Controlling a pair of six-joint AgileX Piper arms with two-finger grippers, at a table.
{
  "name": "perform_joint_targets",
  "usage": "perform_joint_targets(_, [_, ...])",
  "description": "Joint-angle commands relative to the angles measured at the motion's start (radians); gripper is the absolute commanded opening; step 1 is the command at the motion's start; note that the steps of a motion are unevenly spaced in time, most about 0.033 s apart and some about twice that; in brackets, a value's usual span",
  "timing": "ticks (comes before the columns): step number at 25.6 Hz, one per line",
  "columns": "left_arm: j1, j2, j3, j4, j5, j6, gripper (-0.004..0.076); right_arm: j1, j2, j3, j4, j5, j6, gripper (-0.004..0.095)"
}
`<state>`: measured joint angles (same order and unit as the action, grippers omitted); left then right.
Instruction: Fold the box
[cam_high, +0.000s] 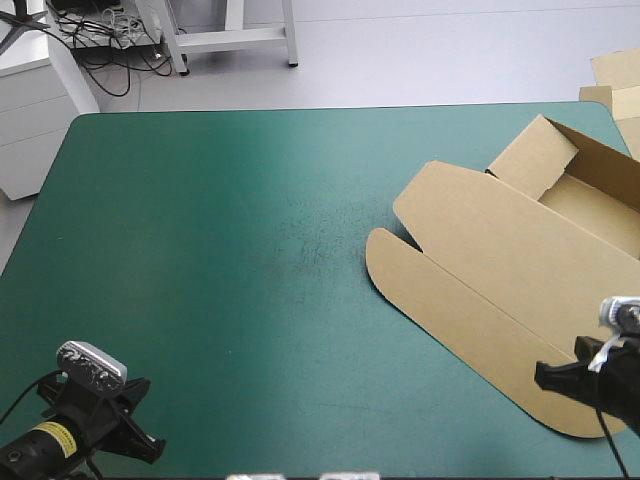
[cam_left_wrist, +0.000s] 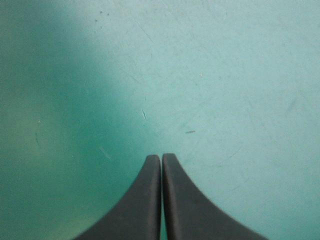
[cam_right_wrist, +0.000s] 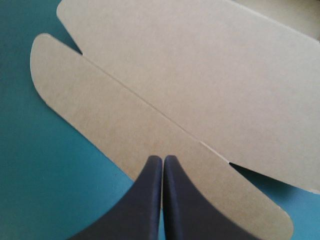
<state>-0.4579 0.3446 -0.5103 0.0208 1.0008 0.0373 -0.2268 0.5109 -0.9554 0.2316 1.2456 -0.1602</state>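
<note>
The brown cardboard box (cam_high: 500, 265), a cut sheet, lies on the right side of the teal-green table cover (cam_high: 220, 250). Walls stand raised as an open tray at the far right. The lid lies flat, its rounded front flap (cam_high: 450, 310) toward the table's middle.

The high view shows the tray; the right wrist view shows lid, flap and a bit of the tray.

The right gripper (cam_right_wrist: 163, 159) is closed and empty, tips well above the flap. The left gripper (cam_left_wrist: 161, 157) is closed and empty over bare cover near the near left corner.
</note>
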Motion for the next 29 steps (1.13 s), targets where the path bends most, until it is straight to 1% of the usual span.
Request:
perform_joint_targets(1, [-0.005, -0.045, -0.027, -0.032, -0.082, 0.0, -0.001, 0.026, -0.061, 0.075, 0.01, -0.029, -0.07, -0.0005])
perform_joint_targets(4, [-0.005, -0.098, -0.022, -0.037, -0.08, 0.0, -0.001, 0.027, -0.121, 0.147, 0.03, -0.031, -0.079, -0.0005])
perform_joint_targets(8, [-0.005, -0.156, -0.014, -0.037, -0.089, 0.0, -0.001, 0.027, -0.2, 0.234, 0.074, -0.036, -0.158, -0.0005])
perform_joint_targets(11, [-0.005, -0.174, -0.014, -0.041, -0.089, 0.0, -0.001, 0.027, -0.258, 0.295, 0.091, -0.038, -0.215, -0.0005])
perform_joint_targets(16, [-0.005, -0.175, -0.014, -0.048, -0.09, -0.007, -0.001, 0.027, -0.346, 0.381, 0.089, -0.079, -0.228, -0.0005])
perform_joint_targets(19, [-0.005, -0.175, -0.014, -0.048, -0.09, -0.007, -0.001, 0.027, -0.389, 0.415, 0.084, -0.071, -0.192, -0.0005])
perform_joint_targets(22, [-0.005, -0.175, -0.014, -0.048, -0.09, -0.007, -0.001, 0.027, -0.417, 0.411, 0.098, -0.044, -0.061, -0.0005])
perform_joint_targets(29, [-0.005, -0.175, -0.014, -0.048, -0.09, -0.007, -0.001, 0.025, -0.418, 0.413, 0.108, -0.046, -0.054, -0.0005])
